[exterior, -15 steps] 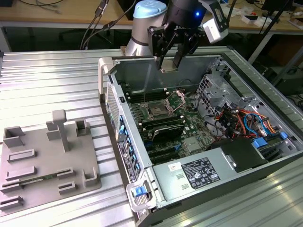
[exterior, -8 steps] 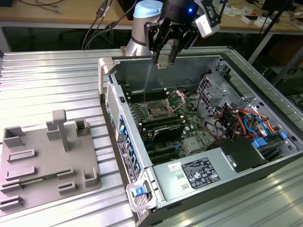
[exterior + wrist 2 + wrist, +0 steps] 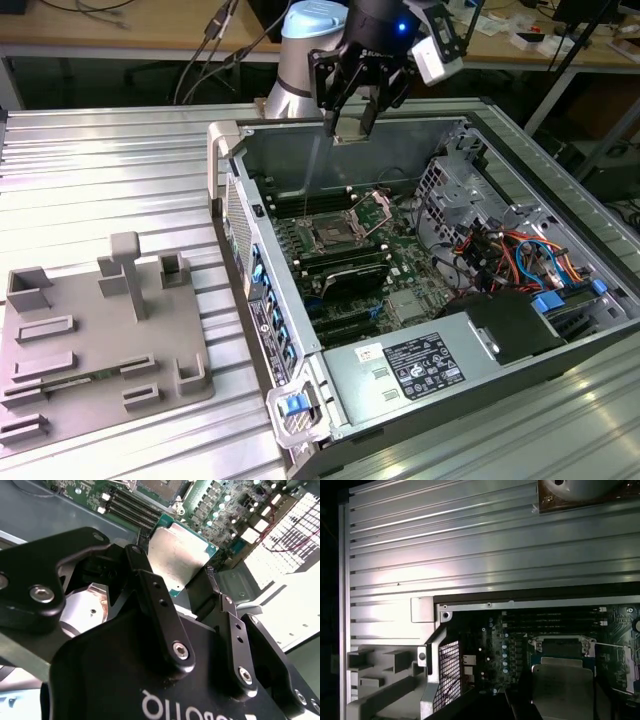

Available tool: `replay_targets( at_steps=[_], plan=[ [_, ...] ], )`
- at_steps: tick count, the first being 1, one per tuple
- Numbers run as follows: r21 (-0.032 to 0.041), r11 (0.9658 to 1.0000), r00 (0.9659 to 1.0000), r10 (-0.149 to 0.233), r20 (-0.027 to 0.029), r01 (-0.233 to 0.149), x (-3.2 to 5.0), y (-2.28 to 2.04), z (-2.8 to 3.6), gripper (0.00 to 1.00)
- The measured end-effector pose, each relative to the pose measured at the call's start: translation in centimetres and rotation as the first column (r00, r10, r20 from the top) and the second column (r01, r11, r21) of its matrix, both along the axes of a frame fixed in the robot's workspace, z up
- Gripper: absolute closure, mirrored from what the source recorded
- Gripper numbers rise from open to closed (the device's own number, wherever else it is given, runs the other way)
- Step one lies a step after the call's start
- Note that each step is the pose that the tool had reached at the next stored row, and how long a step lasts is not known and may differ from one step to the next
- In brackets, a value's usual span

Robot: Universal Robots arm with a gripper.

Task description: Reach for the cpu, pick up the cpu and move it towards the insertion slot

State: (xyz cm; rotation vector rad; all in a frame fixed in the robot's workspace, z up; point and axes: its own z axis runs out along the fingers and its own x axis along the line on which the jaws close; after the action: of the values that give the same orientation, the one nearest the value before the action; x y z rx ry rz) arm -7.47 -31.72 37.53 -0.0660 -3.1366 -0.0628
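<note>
The cpu [image 3: 181,555] is clamped between the fingers of the gripper [image 3: 350,128], carried clear of every surface, its flat face toward the second wrist camera. It hangs above the inside of the open computer case [image 3: 226,150]. The insertion slot [image 3: 330,237] lies below the chip and toward the case's near side, on the motherboard [image 3: 385,262], its metal frame open and its centre bare. Memory slots [image 3: 340,262] run just beside it. The grey fixture tray [image 3: 90,340] rests well apart on the ribbed metal table [image 3: 100,170], beyond the case's port side.
</note>
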Motion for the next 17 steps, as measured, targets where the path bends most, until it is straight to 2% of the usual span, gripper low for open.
replay_targets(
  at_steps=[3, 5, 9, 17],
  plan=[
    [-0.0002, 1.0000, 1.0000, 0.002, -0.0002, -0.002, 0.10, 0.39, -0.13, 0.45],
    [-0.0001, 0.9999, 0.9999, 0.016, -0.0001, -0.016, 0.26, 0.39, -0.14, 0.45],
    [0.0000, 0.9998, 0.9998, 0.018, -0.0004, -0.018, 1.18, 0.37, -0.17, 0.45],
    [0.0000, 0.9998, 0.9998, 0.018, -0.0002, -0.018, 1.20, 0.23, -0.27, 0.45]
  ],
)
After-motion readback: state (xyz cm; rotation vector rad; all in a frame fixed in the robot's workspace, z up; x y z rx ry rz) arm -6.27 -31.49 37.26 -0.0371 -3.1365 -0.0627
